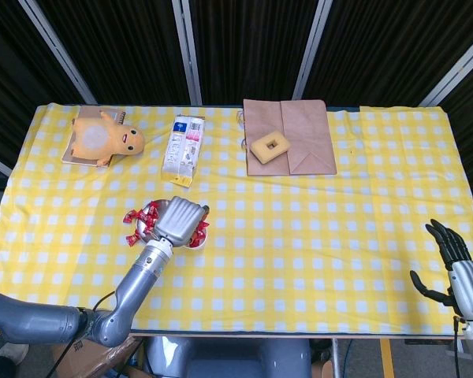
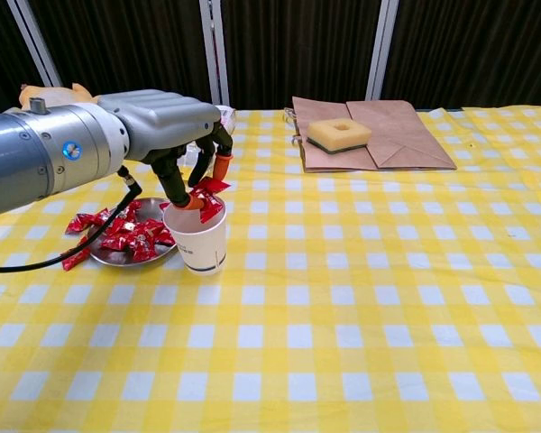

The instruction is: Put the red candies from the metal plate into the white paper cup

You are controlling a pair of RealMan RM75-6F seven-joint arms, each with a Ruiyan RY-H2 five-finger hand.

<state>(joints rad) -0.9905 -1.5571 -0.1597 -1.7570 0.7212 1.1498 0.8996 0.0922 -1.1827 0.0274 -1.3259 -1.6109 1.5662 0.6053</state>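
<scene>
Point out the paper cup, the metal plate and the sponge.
paper cup (image 2: 201,245), chest view, front wall.
metal plate (image 2: 117,259), chest view, front rim.
sponge (image 2: 339,133), chest view, top face.

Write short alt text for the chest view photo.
The left hand pinches a red candy over the white paper cup. More red candies lie on the metal plate left of it, on a yellow checked tablecloth.

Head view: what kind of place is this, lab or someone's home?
Most likely a lab or data-collection booth, not a home. Black curtains on metal poles wall in the table, and unrelated props sit along it: plush toy, sponge on a paper bag.
</scene>
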